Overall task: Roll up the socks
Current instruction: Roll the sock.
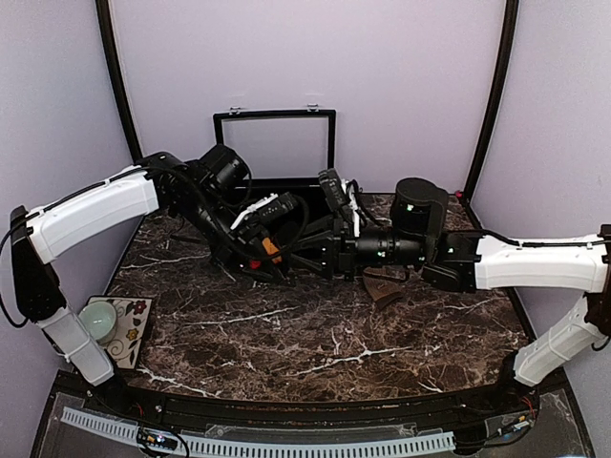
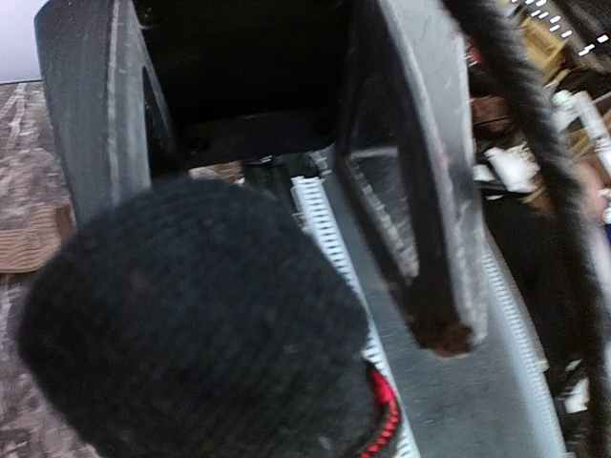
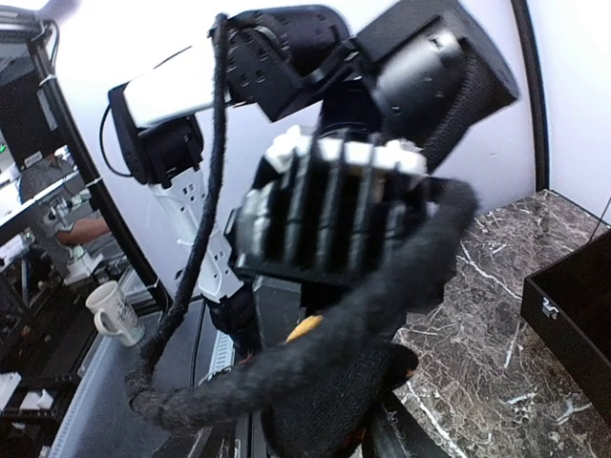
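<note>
Sock held aloft between both arms, over the middle of the counter.
Top: the sock is lost among black parts, and I cannot tell the right pincer's state. Left wrist: left pincer spread, roll bunched over one finger. Right wrist: a strand pulled taut; more pull could slip the roll off.

Left claw and right claw apparently touch mid-air.

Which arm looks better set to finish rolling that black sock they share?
Probably the right. The left gripper is spread open with the black sock bunched over one finger, acting as an anchor. The right gripper faces it at the sock's bunched end, free to pull.
</note>
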Tool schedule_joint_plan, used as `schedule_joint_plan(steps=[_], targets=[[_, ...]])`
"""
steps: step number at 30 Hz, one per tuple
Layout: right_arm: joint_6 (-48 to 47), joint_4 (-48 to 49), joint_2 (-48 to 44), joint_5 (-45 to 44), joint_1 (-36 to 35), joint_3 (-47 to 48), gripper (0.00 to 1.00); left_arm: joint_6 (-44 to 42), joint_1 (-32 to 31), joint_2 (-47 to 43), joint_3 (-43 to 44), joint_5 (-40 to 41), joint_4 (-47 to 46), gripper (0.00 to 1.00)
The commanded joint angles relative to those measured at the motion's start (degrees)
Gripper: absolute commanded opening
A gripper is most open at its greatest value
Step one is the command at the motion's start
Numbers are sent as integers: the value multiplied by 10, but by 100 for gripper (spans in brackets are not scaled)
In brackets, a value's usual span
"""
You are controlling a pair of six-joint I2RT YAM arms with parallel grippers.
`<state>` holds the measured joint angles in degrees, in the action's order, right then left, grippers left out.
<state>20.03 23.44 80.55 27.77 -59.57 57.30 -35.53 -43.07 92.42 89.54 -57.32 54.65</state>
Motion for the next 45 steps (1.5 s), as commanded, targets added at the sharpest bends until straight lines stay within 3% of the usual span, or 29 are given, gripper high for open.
schedule_joint_plan(steps=[1,5,7,13,15,18,22,27,36,41,45], targets=[[-76,-58,-1,84,-4,34,43,-23,12,35,44,-138,116,0],[-106,-112,6,74,-4,52,41,-63,13,63,71,-169,177,0],[-114,-113,4,62,-4,49,36,-86,14,72,78,-172,204,0],[-91,-105,18,38,-3,63,7,-72,14,72,79,-146,193,1],[-71,-102,26,23,-3,67,0,-35,13,58,72,-101,139,9],[-30,-93,33,-17,-2,66,0,45,14,13,30,54,5,30],[43,-71,46,-58,-2,62,0,46,13,-52,-52,263,-139,36],[139,-21,69,-72,-1,57,0,-8,4,-93,-107,420,-218,37],[241,-11,94,-117,7,57,0,-68,-25,-112,-136,482,-225,37],[277,-10,97,-135,11,45,0,-82,-41,-115,-165,579,-275,35],[285,-35,103,-154,12,51,0,-86,-43,-116,-173,610,-295,38]])
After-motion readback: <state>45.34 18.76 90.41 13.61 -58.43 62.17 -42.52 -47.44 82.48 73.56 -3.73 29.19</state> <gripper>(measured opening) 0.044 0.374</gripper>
